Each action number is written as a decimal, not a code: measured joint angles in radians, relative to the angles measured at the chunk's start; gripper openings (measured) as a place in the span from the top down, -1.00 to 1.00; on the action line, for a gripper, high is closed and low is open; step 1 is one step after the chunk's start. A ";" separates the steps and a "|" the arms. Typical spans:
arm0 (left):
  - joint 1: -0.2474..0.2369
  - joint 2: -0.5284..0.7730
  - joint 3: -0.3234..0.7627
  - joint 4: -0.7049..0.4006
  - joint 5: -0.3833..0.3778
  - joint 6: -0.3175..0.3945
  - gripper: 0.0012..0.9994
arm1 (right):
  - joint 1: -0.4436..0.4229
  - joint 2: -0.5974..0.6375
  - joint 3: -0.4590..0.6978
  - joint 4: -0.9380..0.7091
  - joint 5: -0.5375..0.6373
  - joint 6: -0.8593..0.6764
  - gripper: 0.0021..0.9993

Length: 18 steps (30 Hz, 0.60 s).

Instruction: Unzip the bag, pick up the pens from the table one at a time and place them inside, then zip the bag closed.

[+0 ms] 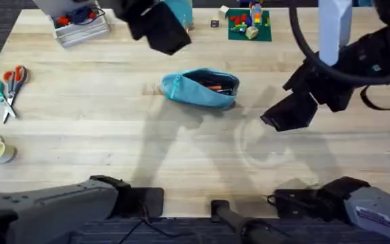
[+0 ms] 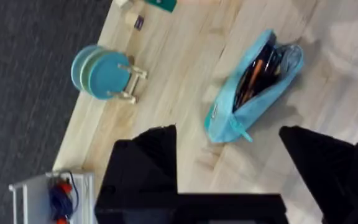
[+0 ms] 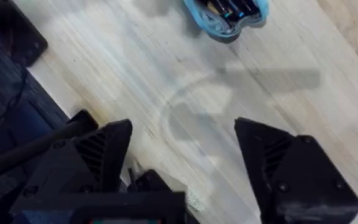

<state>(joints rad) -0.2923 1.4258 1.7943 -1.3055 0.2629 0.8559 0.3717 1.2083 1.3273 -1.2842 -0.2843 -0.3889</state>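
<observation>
Near the middle of the light wood plank desk (image 1: 114,135), toward its far half, lies the oblong turquoise soft fabric pouch (image 1: 200,87), long axis running across the desk from left to right, zipper mouth gaping and turned up, with thin dark pens (image 1: 217,86) and a touch of orange visible inside. Seen no loose pen on the bare wood around it, so judged: filling done, closing left. Hanging above the far edge, beyond and to the left of the pouch, the left arm's black two-finger end effector (image 2: 229,180), fingers spread wide with nothing between them; in its wrist view the pouch (image 2: 255,84) sits ahead of the gap, tilted diagonally, small turquoise pull tab (image 2: 244,134) at the nearer, narrow end. Raised to the right of the pouch and clear of it, the right arm's black end effector (image 3: 182,165), likewise spread and empty, with the pouch's open end (image 3: 225,17) well ahead of it across bare wood. The right one nearer by the overhead view, off the right end of the long axis, the left one beyond the pouch's far side. Likely the deciding relation: pull tab at the left end, so closer to the left end effector, while the right end, facing the right end effector, offers a place to pin the fabric. Probably needed: a pull straight along the long axis, left to right, with the opposite end held down to stop the soft body sliding.
</observation>
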 joint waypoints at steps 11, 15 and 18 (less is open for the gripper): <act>0.174 -0.146 -0.197 0.083 0.062 0.000 -0.99 | 0.000 0.000 0.000 0.000 0.000 0.000 -1.00; 0.220 -0.225 -0.352 0.169 0.065 0.000 -0.99 | 0.000 0.000 0.000 0.000 0.000 0.000 -1.00; 0.248 -0.290 -0.458 0.224 0.067 0.000 -0.99 | 0.000 0.000 0.000 0.000 0.000 0.000 -1.00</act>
<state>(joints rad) -0.0445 1.1357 1.3368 -1.0815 0.3298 0.8562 0.3717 1.2083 1.3273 -1.2842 -0.2844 -0.3889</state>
